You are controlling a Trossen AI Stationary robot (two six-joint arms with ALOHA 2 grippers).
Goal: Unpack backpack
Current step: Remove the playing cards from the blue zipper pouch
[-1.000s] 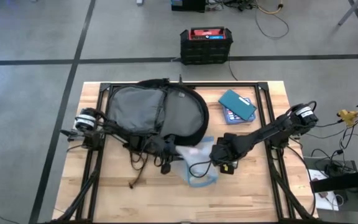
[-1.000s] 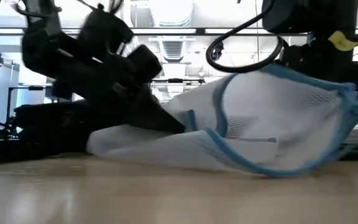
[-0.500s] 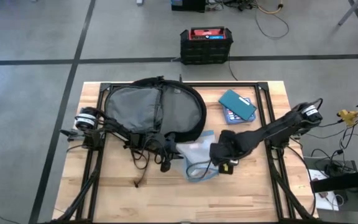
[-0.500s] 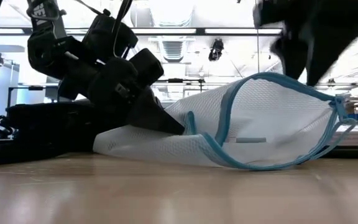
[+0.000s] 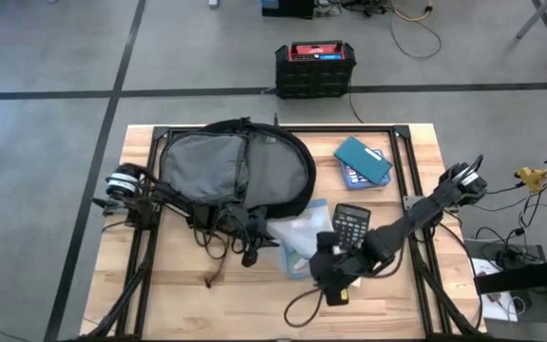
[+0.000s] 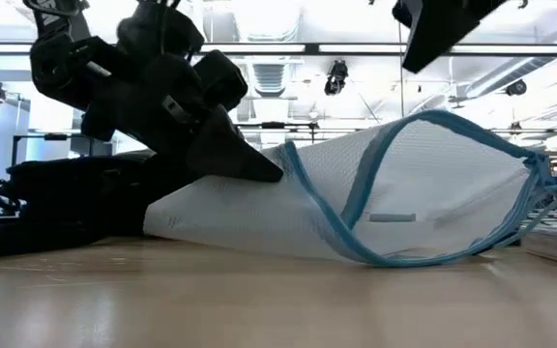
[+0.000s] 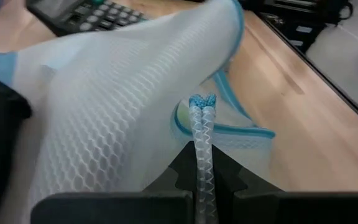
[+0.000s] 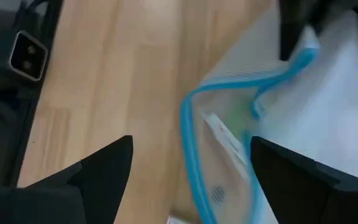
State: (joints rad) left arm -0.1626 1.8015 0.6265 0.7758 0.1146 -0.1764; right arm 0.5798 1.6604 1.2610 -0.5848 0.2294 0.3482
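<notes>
The black backpack (image 5: 235, 169) lies open at the far left of the table, grey lining up. In front of it lies a white mesh pouch with blue trim (image 5: 297, 239) (image 6: 404, 198), its right part resting on the wood. My left gripper (image 5: 257, 237) (image 7: 202, 180) is shut on the pouch's left end. A dark calculator (image 5: 352, 226) lies flat just right of the pouch. My right gripper (image 5: 327, 274) (image 8: 191, 186) hangs open above the table near the pouch's near-right corner, touching nothing. My left gripper pinches a gathered fold of the pouch's mesh (image 7: 202, 134) between its two fingers, blue trim at the fold's tip. The fingers (image 6: 235, 159) come from the table's left, slanting slightly down. The held end is raised while the pouch's far end stays on the table.
A teal notebook (image 5: 362, 160) lies on another item at the far right of the table. Backpack straps (image 5: 218, 249) trail toward the near edge. A cable loop (image 5: 302, 309) hangs from the right arm. A black crate with a red top (image 5: 315, 68) stands on the floor beyond.
My right gripper has swung away from the pouch toward the table's near edge, rising and tipping steeper downward; the calculator now shows where the arm stood. The pouch's end in my left gripper has risen a little.
</notes>
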